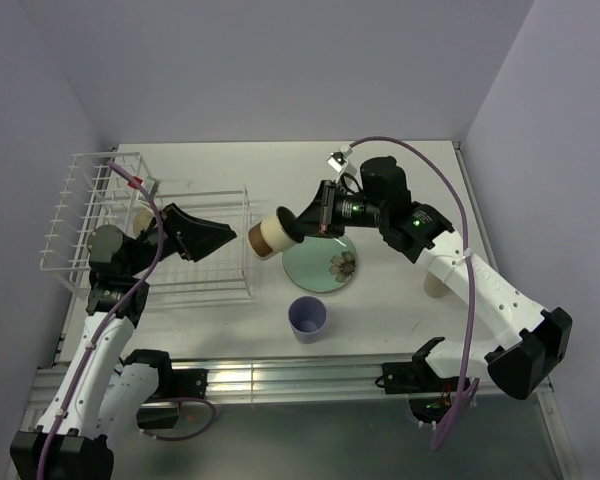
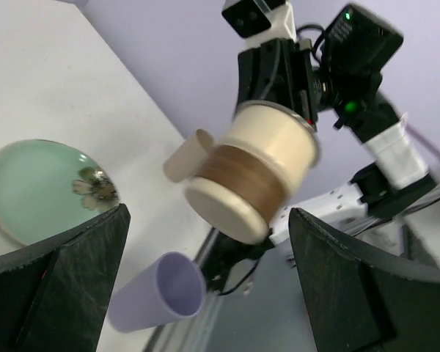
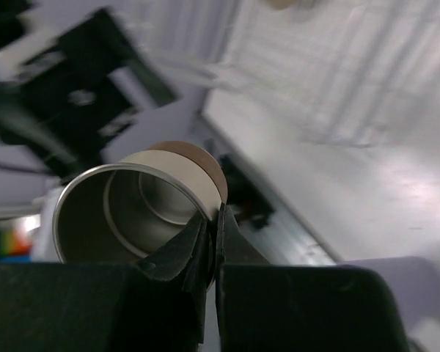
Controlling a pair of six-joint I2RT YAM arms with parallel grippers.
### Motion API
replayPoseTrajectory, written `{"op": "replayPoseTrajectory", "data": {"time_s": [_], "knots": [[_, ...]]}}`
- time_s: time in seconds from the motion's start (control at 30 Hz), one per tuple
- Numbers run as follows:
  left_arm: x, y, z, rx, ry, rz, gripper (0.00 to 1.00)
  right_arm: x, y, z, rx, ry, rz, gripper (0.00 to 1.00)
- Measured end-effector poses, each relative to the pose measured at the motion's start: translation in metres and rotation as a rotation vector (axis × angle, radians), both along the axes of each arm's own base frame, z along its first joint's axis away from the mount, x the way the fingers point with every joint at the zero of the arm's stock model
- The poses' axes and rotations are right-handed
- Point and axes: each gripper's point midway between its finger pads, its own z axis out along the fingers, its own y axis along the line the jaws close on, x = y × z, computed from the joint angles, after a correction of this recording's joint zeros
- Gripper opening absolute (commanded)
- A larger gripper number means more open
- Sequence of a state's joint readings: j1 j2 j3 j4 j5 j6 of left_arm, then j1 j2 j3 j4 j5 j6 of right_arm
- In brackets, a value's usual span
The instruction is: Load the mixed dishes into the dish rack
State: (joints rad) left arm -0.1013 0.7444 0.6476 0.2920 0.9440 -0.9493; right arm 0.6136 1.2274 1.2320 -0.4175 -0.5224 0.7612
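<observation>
My right gripper (image 1: 298, 228) is shut on the rim of the beige tumbler (image 1: 270, 235), which has a brown band and a steel inside. It holds the tumbler on its side in the air, between the pale green flower plate (image 1: 320, 265) and the white wire dish rack (image 1: 210, 285). In the right wrist view the fingers (image 3: 213, 220) pinch the tumbler wall (image 3: 132, 213). My left gripper (image 1: 230, 238) is open over the rack, its jaws wide apart and facing the tumbler's base (image 2: 253, 172). The lavender cup (image 1: 308, 318) stands near the front edge.
A cream object (image 1: 140, 215) sits in the rack near the upright tines (image 1: 75, 210). A small pale cylinder (image 1: 435, 285) stands under my right forearm. The plate (image 2: 37, 187) and lavender cup (image 2: 158, 290) show left of the tumbler in the left wrist view.
</observation>
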Motion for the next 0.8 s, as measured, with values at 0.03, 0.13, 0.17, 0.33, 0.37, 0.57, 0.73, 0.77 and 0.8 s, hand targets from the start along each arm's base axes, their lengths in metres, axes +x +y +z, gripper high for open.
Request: {"op": "replayPoseTrajectory", "data": {"time_s": [0.03,0.13,0.17,0.33,0.37,0.57,0.73,0.77,0.8], "knots": [[0.001,-0.001,-0.001,-0.023,0.035,-0.001,0.97,-0.005,0.005,0.009,0.048,0.034,0.026,0.0],[-0.002,-0.006,0.005,-0.09,0.12,-0.013,0.98,-0.023,0.017,0.038,0.196,0.156,0.102,0.0],[-0.005,-0.008,0.01,-0.107,0.141,-0.026,0.99,-0.029,0.02,0.05,0.248,0.197,0.126,0.0],[-0.019,-0.013,0.045,-0.162,0.143,-0.072,0.99,-0.045,0.026,0.088,0.404,0.324,0.211,0.0],[-0.021,-0.013,0.052,-0.173,0.136,-0.079,0.99,-0.047,0.026,0.09,0.416,0.338,0.22,0.0],[-0.032,-0.015,0.075,-0.246,0.135,-0.123,0.99,-0.052,0.026,0.089,0.443,0.371,0.261,0.0],[-0.034,-0.014,0.086,-0.308,0.184,-0.131,0.99,-0.051,0.027,0.075,0.435,0.405,0.26,0.0],[-0.034,-0.015,0.087,-0.317,0.189,-0.131,0.99,-0.05,0.028,0.075,0.437,0.402,0.261,0.0],[-0.034,-0.015,0.088,-0.327,0.198,-0.132,0.99,-0.049,0.028,0.075,0.437,0.399,0.261,0.0]]}}
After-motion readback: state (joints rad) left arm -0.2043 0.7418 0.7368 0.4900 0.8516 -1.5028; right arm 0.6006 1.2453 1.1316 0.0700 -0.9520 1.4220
